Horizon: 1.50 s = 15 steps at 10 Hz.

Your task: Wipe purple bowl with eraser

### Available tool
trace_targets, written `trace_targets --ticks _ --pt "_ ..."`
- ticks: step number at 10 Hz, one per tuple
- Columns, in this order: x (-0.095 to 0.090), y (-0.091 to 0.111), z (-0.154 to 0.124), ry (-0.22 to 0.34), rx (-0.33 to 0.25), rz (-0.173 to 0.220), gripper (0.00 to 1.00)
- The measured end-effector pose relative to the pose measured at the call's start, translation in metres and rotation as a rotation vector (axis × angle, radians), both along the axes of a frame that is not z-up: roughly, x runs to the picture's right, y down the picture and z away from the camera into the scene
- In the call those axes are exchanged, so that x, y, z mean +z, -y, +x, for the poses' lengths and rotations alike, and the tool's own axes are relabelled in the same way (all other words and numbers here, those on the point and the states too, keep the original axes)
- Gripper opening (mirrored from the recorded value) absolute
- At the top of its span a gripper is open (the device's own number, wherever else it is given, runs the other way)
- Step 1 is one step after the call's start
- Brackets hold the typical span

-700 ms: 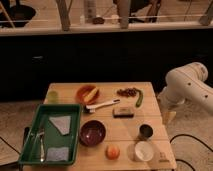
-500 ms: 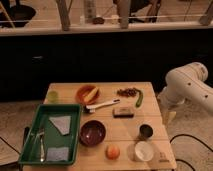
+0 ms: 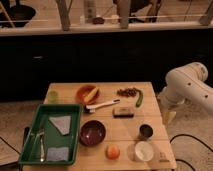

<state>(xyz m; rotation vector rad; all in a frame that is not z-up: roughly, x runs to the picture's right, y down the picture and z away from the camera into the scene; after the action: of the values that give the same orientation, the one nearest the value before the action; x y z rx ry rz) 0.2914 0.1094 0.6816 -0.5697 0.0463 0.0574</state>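
Observation:
The purple bowl (image 3: pixel 92 132) sits on the wooden table (image 3: pixel 150 117), just right of the green tray and near the front. About a hand's width behind and to its right lies the eraser (image 3: pixel 123 112), a small dark flat block, in the table's middle. The white arm (image 3: pixel 187 87) hangs off the table's right side. My gripper (image 3: pixel 167 116) points down beside the right edge, well away from the eraser and the bowl, open and holding nothing.
A green tray (image 3: pixel 30 150) with cloths and utensils fills the left front. Behind are an orange bowl (image 3: pixel 87 93), a white-handled brush (image 3: pixel 102 105), a brown pile (image 3: pixel 128 92) and a green vegetable (image 3: pixel 139 97). A metal cup (image 3: pixel 146 131), white cup (image 3: pixel 143 150) and orange fruit (image 3: pixel 113 151) stand front right.

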Motion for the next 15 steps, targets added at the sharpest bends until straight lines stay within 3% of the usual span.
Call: trace_targets --ticks 7,10,13,15 --pt "0.004 0.0 -0.001 -0.002 -0.006 0.003 0.8" --pt "0.037 0.001 -0.028 0.012 -0.033 0.015 0.8" --pt "0.042 0.001 -0.028 0.017 -0.048 0.017 0.8" --pt "0.063 0.003 -0.044 0.037 -0.076 0.017 0.8"
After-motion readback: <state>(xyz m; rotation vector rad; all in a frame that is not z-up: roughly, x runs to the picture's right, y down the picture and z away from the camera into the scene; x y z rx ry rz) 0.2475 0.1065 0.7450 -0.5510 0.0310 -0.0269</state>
